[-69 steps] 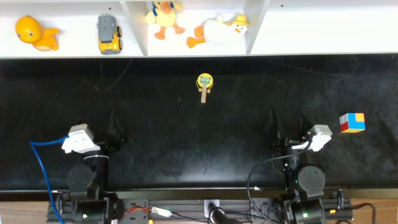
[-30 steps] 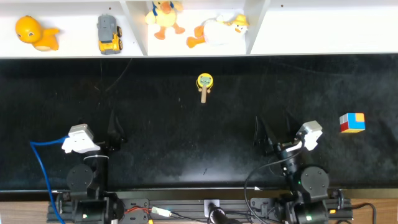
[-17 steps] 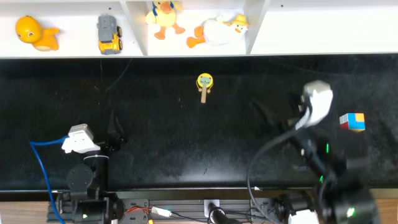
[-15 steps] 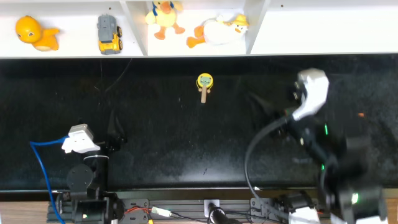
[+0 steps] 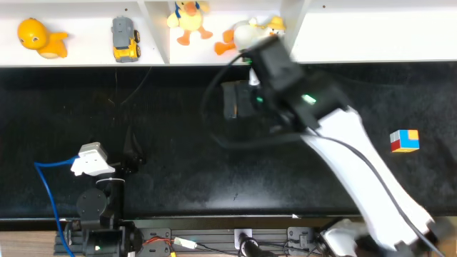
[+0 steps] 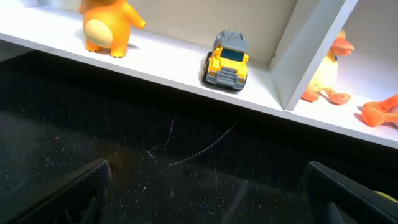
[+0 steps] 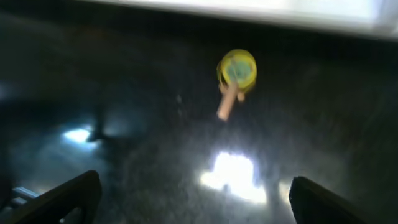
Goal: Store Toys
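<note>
Black tabletop (image 5: 178,157) — right fingers (image 7: 68,196) spread wide, yellow rattle (image 7: 235,73) ahead.

Glossy, seemingly plastic toy truck (image 6: 227,59)

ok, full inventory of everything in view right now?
orange figure: 1, orange, shelf's left compartment
toy truck: 1, yellow and grey, same compartment
plush duck: 1, yellow, middle compartment
white plush: 1, white with orange feet, middle compartment
paddle toy: 1, yellow head, wooden handle, on the mat
cube: 1, multicoloured, mat's right side
shelf: 1, white, far edge
mat: 1, black
left gripper: fingers open, near its base
right gripper: fingers open, paddle toy ahead
</note>
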